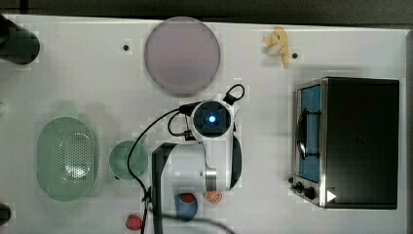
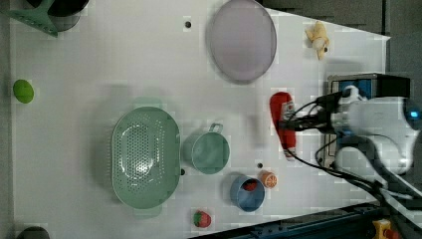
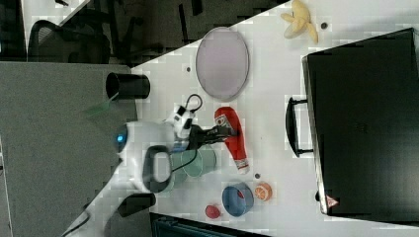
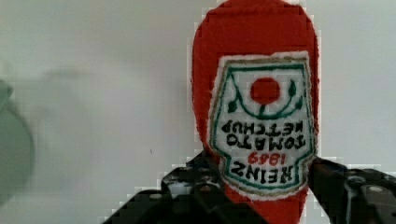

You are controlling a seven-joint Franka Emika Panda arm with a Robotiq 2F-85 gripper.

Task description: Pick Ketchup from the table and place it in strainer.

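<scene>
Gripper (image 4: 261, 196) was clamped on ketchup (image 2: 281, 115); you risked the soft bottle slipping out before the strainer (image 2: 144, 158).

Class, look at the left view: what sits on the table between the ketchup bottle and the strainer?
In the left view, the green cup stands between the ketchup bottle and the strainer.

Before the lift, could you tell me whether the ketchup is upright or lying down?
Lying down: the ketchup stretches flat along the table, label facing up.
</scene>
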